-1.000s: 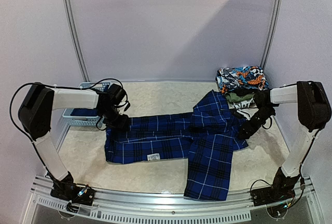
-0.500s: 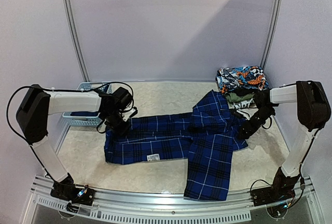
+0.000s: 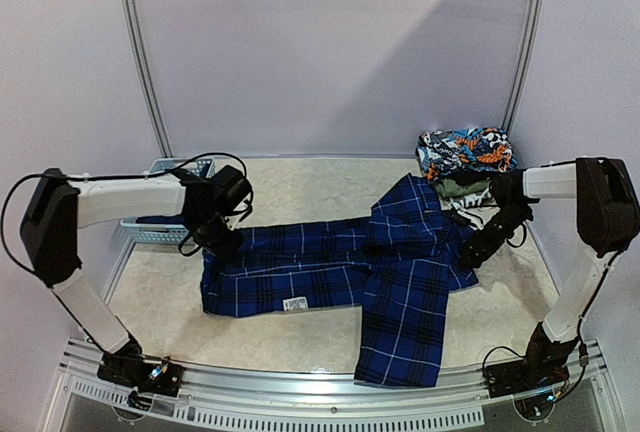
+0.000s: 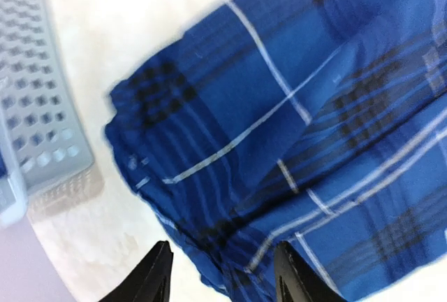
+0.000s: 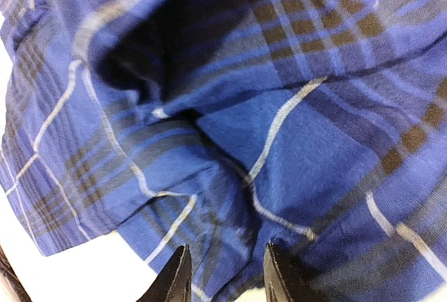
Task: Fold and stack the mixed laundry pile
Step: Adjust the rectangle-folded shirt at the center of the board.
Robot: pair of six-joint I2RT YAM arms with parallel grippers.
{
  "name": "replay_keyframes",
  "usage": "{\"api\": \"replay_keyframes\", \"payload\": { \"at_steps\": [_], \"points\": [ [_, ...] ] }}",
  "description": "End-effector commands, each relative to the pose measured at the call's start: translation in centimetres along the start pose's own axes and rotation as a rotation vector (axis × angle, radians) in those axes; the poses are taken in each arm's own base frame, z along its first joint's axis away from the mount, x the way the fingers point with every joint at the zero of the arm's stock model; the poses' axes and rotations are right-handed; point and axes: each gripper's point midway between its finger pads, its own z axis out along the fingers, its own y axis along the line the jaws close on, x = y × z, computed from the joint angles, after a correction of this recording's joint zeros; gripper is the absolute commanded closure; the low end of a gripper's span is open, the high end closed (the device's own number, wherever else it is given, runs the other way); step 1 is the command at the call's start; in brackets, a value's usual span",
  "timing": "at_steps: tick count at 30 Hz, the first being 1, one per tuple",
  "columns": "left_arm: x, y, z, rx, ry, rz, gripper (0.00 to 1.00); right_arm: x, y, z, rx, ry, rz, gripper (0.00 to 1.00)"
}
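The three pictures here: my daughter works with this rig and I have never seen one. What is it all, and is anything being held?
Two robot arms are bolted at the near edge of a table. The wide picture looks down from above and behind them. The two close-ups come from a camera on each wrist. A blue plaid shirt lies spread out, with folded garments stacked at the back right and a pale plastic basket at the left. The left gripper stands open over the shirt's edge, holding nothing. The right gripper has cloth between its fingers; whether it pinches the cloth I cannot tell.
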Motion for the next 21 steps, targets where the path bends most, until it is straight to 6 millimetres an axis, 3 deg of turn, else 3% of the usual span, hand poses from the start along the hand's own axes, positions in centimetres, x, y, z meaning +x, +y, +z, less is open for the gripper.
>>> {"api": "replay_keyframes", "payload": {
  "at_steps": [1, 6, 10, 21],
  "points": [
    [0.1, 0.3, -2.5, 0.092, -0.126, -0.293, 0.48, -1.8, 1.0, -2.7, 0.021, -0.066, -0.023, 0.64],
    [1.7, 0.1, -0.7, 0.225, -0.162, -0.529, 0.48, -2.6, 1.4, -3.1, -0.002, -0.088, -0.019, 0.64],
    [2.3, -0.2, 1.0, 0.282, -0.142, -0.599, 0.47, -2.5, 1.5, -3.1, -0.013, -0.083, -0.015, 0.64],
    [0.5, 0.0, 3.0, 0.368, -0.18, -0.686, 0.56, -1.9, 1.6, -2.5, -0.024, -0.072, -0.011, 0.64]
  ]
}}
